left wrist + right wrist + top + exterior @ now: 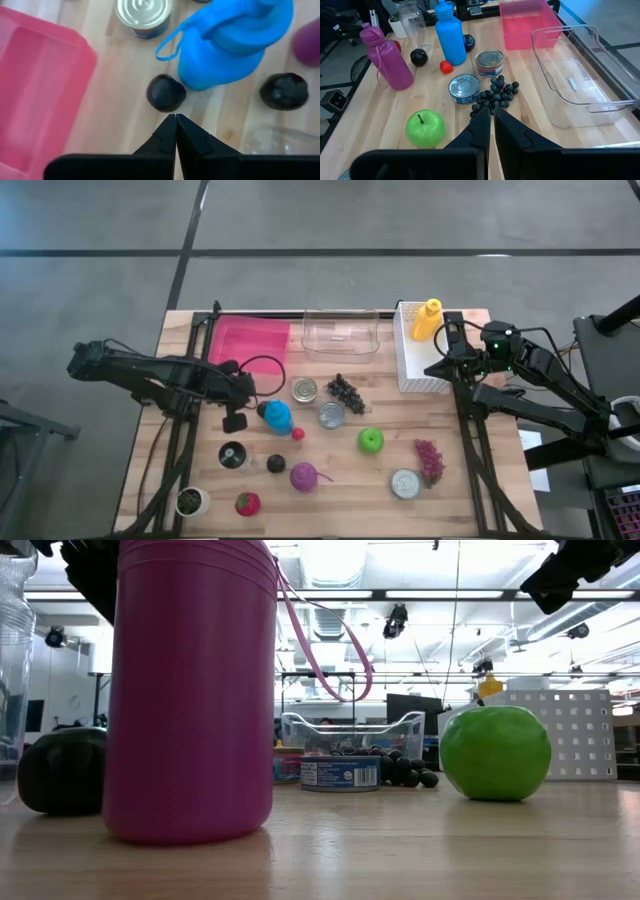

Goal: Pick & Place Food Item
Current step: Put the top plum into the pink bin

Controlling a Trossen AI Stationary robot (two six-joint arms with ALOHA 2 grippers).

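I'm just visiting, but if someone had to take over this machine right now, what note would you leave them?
Left gripper: shut, empty, above the table near the blue bottle and pink bin.
Right gripper: shut, empty, by the white basket, which holds a yellow bottle.
Food on the table: green apple, dark grapes, red grapes, three tins.
Clear tray: empty.
Done: nothing picked up or placed as far as I can see.
Left: pick a food item and place it.

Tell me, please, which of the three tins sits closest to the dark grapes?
The tin directly beside the dark grapes, nearly touching them in the right wrist view; the tin nearer the pink bin and the tin by the red grapes lie farther off.
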